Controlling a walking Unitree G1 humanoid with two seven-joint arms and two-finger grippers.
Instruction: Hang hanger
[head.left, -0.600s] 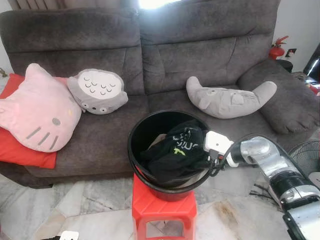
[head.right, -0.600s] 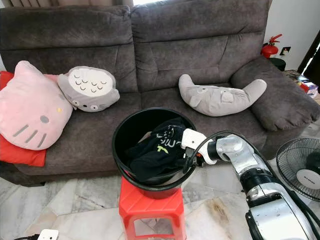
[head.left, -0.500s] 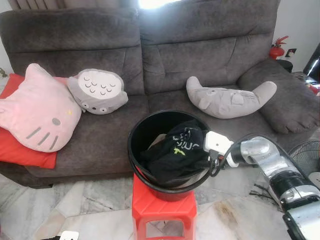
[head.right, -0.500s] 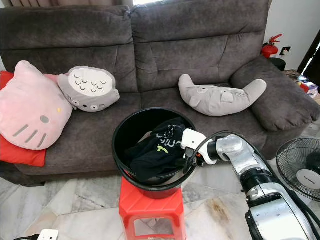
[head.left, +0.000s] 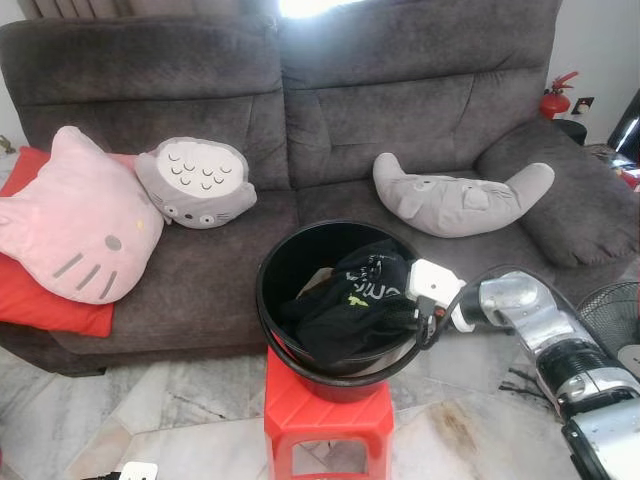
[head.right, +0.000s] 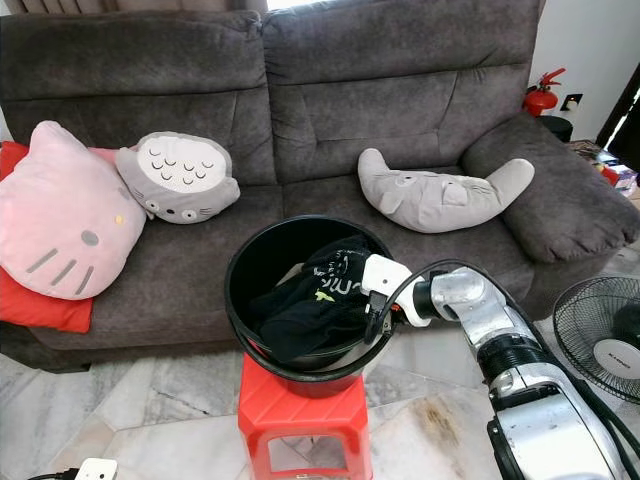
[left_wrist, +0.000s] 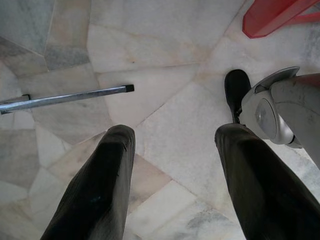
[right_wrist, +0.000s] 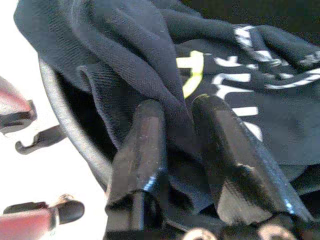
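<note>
A dark grey sofa (head.left: 300, 110) spans the far side; pale marble floor (head.left: 160, 420) lies near, a fan (head.right: 600, 340) at right.

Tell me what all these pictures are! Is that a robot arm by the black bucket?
Yes! It's a walking robot with two silver arms. Two pictures come from cameras in its head, looking down at a grey sofa with plush cushions. In front stands a black bucket on a red stool, with a black shirt inside. The other two pictures come from little cameras on its wrists. The right hand has reached into the bucket, and its two black fingers are pinching a fold of the shirt. The left hand hangs open above the marble floor, holding nothing.
</note>
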